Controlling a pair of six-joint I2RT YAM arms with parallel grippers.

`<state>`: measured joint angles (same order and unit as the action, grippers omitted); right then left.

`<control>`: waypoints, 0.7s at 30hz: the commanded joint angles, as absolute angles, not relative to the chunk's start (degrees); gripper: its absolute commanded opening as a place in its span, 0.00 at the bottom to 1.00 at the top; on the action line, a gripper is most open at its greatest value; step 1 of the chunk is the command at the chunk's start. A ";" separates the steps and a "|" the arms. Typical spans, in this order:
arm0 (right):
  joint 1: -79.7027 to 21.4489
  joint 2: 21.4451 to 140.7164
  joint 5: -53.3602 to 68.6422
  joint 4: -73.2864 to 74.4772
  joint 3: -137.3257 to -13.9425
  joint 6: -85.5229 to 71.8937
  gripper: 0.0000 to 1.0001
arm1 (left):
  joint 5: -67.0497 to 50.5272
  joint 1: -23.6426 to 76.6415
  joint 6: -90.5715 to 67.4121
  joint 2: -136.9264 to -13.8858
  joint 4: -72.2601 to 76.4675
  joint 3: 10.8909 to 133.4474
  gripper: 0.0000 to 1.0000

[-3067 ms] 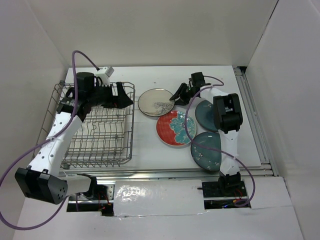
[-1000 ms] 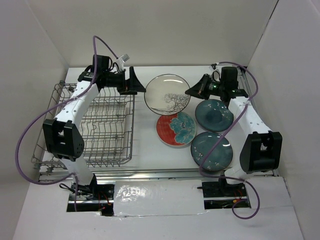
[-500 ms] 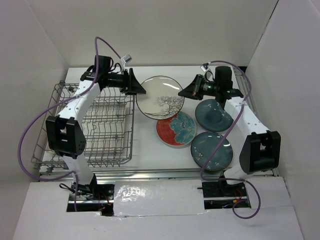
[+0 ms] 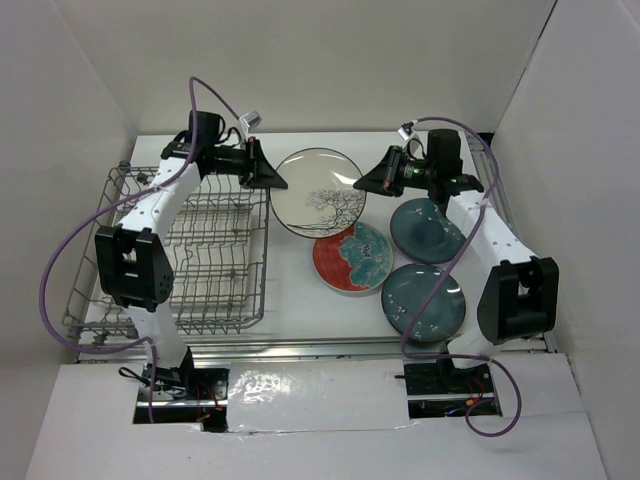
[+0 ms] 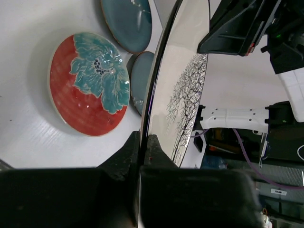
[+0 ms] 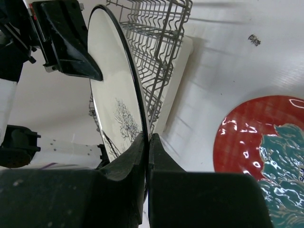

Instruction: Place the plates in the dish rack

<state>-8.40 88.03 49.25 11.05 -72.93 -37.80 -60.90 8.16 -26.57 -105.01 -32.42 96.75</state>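
The cream plate (image 4: 318, 192) with a grey tree pattern hangs tilted above the table between both arms. My left gripper (image 4: 278, 180) is shut on its left rim, and my right gripper (image 4: 360, 185) is shut on its right rim. The left wrist view shows the plate (image 5: 185, 85) edge-on, pinched at my left gripper (image 5: 145, 140). In the right wrist view the same plate (image 6: 114, 95) is clamped at my right gripper (image 6: 147, 140). The red plate (image 4: 352, 257) with teal flowers and two dark teal plates (image 4: 428, 228) (image 4: 423, 300) lie flat on the table. The dish rack (image 4: 190, 250) stands at the left.
White walls enclose the table on three sides. The rack's near wires (image 6: 161, 42) rise just past the held plate in the right wrist view. A metal rail (image 4: 515, 250) runs along the table's right edge.
My left gripper has gone from open to shut on the cream plate's left rim. The plate and my right gripper have risen well above the table.
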 commanded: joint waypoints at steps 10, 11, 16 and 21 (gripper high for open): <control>-10.28 87.19 46.51 19.13 -85.69 -35.43 0.90 | -43.35 7.30 -18.64 -101.79 -44.73 109.68 0.00; -10.20 86.32 45.45 20.64 -86.39 -34.03 0.92 | -41.07 6.95 -18.28 -100.99 -45.61 109.95 0.00; -8.53 82.01 41.14 26.62 -87.45 -31.30 0.93 | -30.69 4.40 -16.52 -91.88 -47.20 104.61 0.00; -6.51 76.56 34.72 29.62 -84.48 -29.62 0.93 | -20.85 3.87 -17.14 -82.90 -47.20 99.58 0.00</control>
